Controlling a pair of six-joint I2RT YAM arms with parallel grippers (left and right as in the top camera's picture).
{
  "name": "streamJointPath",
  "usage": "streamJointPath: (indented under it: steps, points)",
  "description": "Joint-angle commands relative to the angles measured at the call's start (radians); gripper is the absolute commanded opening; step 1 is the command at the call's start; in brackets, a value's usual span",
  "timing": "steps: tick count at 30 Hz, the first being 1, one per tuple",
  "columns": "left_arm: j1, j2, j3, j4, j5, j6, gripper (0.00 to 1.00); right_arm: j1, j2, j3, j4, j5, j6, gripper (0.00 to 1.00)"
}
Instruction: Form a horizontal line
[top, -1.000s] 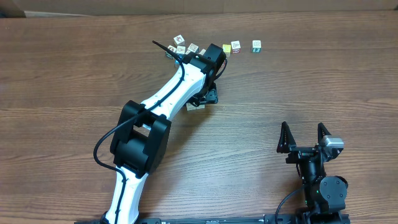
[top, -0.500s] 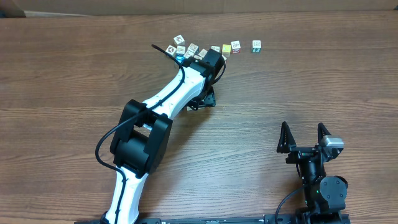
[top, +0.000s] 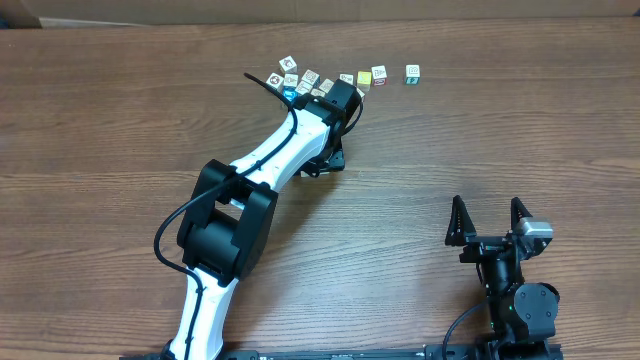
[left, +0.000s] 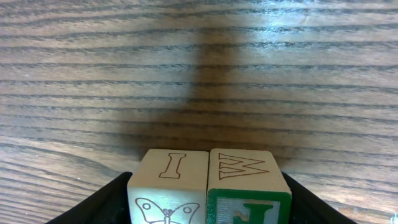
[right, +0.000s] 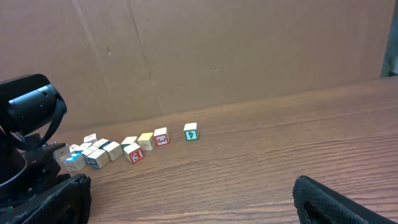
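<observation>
Found the left gripper (left: 206, 196) low over the wooden table (top: 120, 120), on the near side of the scattered cubes and apart from them. Its fingers (left: 111, 202) were set flush against the outer sides of two cubes standing side by side: a butterfly cube (left: 166, 190) lettered I on top and a green-framed cube (left: 247, 193) lettered M. Saw no gap on either side, so judged the pair clenched between the pads, each cube touching the other. Found the right gripper (top: 487, 207) parked near its base, well apart from everything, fingers spread wide and grasping nothing. Placed the horizontal line (top: 379, 75) at the far side of the table: four cubes in a short row, three close together and the green-faced one at the right end set off by a wider gap. Noted the irregular cluster (top: 298, 78) just left of that row, partly hidden behind the left wrist. Judged the step in hand to be fetching more cubes for the row, with the line begun but loose. Reckoned the next move to call for bringing the pair up to one end of the row without tilting either cube, setting them level with the others, then letting go without nudging the neighbours.
</observation>
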Motion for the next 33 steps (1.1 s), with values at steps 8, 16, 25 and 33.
streamJointPath:
  steps: [8, 16, 25, 33]
  points:
    - [-0.002, -0.021, -0.008, 0.011, -0.01, 0.076, 0.59, -0.003, -0.01, -0.014, 0.004, -0.001, -0.005, 1.0]
    - [-0.002, -0.021, -0.008, 0.008, 0.015, 0.099, 0.58, -0.003, -0.01, -0.014, 0.004, -0.001, -0.005, 1.0]
    - [-0.002, -0.021, -0.008, -0.003, 0.047, 0.097, 0.57, -0.003, -0.01, -0.014, 0.004, -0.001, -0.005, 1.0]
    - [-0.002, -0.021, -0.008, -0.003, 0.054, 0.094, 0.59, -0.003, -0.01, -0.014, 0.004, -0.001, -0.005, 1.0]
